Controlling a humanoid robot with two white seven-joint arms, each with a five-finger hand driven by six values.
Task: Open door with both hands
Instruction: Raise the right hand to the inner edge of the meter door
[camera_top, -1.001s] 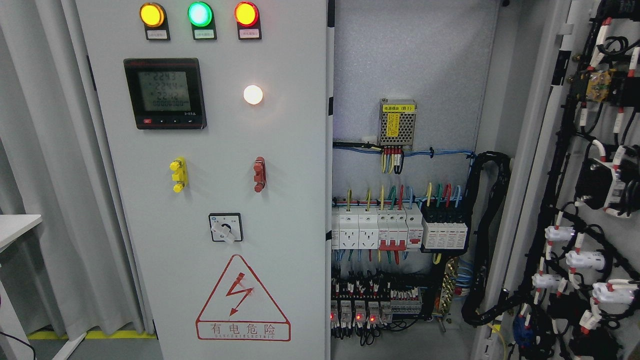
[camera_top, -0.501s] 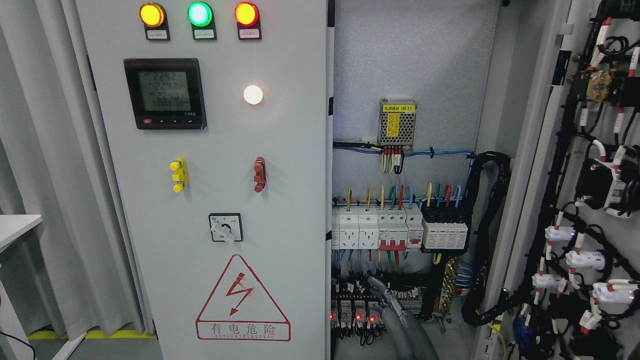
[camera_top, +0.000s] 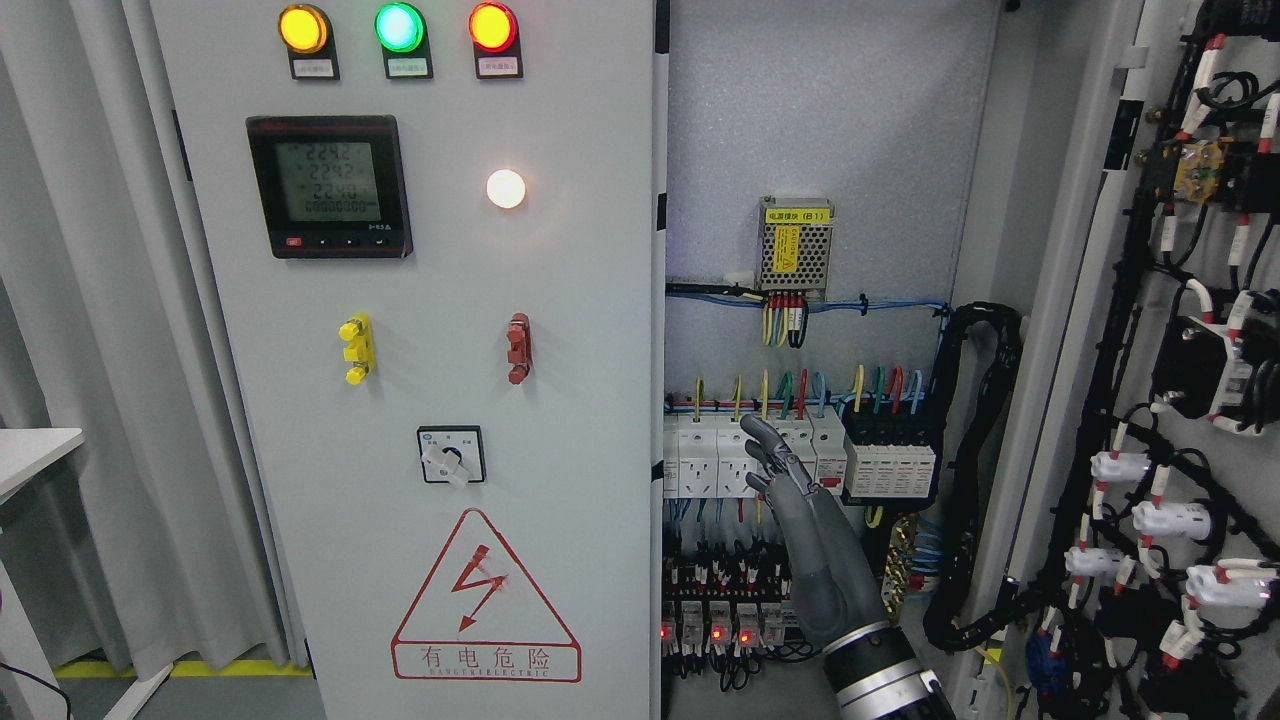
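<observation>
Risen farther into the open cabinet (camera_top: 820, 130): right hand (camera_top: 805, 535), fingers (camera_top: 768, 448) extended together, empty, fronting white breakers (camera_top: 750, 455); left door (camera_top: 420, 360) shut.

Far left of the right hand (camera_top: 800, 520): a pale grey curtain (camera_top: 100, 350), floor-length, hanging in soft vertical folds. The corner of a white table (camera_top: 35, 455) juts in before it, about level with the hand. Lower than the hand, grey floor (camera_top: 240, 695), a yellow tape line (camera_top: 180, 668) along the curtain's foot. Light even, diffuse, no hard shadows.
</observation>
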